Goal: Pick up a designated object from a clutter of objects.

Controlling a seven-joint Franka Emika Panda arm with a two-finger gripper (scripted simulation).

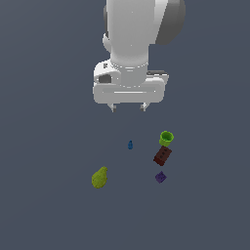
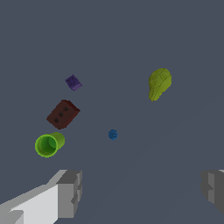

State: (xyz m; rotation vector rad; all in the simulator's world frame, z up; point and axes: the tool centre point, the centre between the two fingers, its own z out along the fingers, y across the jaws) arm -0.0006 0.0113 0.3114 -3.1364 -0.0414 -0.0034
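Note:
The yellow-green pear [image 1: 99, 177] lies on the grey floor toward the exterior view's left; it also shows in the wrist view [image 2: 159, 83]. My gripper [image 1: 128, 107] hangs high above the clutter, open and empty, fingers [image 2: 70, 192] spread wide in the wrist view. The pear is well apart from the gripper, lower and to the exterior view's left. The clutter also holds a bright green cup [image 1: 166, 138], a dark red-brown block [image 1: 162, 156], a small purple cube [image 1: 160, 177] and a tiny blue thing [image 1: 130, 145].
The cup [image 2: 49, 144], block [image 2: 63, 114] and purple cube [image 2: 73, 82] cluster together at the exterior view's right. The blue thing [image 2: 113, 134] sits alone between them and the pear. Plain grey floor surrounds everything.

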